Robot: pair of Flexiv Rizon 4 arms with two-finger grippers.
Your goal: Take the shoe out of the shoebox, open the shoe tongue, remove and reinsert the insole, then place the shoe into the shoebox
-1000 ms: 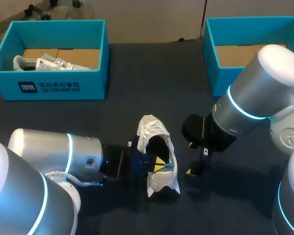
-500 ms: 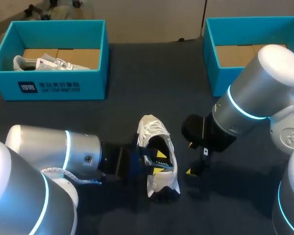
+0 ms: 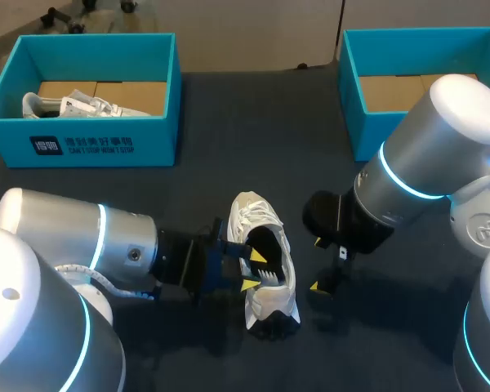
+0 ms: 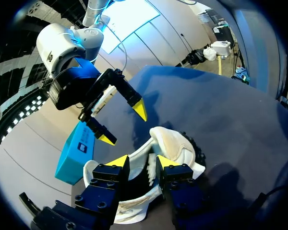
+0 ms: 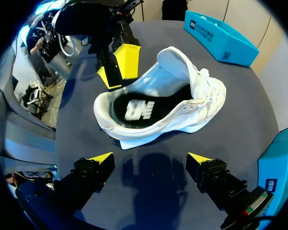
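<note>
Yellow-tipped, our left gripper (image 3: 253, 270) stands partly open at the collar of the white shoe (image 3: 259, 219). We see no clamp on it, and judge it is placed to work the insole (image 5: 134, 109) lying inside. Our right gripper (image 3: 318, 264) hangs wide open and empty beside the shoe, likely in reserve. The shoe lies in the middle of the table, well apart from the shoebox (image 3: 106, 147) at the far left corner.

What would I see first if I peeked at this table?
A white shoe lies in the middle of the dark table, its black inside showing. The left hand holds its yellow tips open at the shoe's mouth, and the right hand hangs open beside it. A bright blue box at the back left holds another shoe.
</note>
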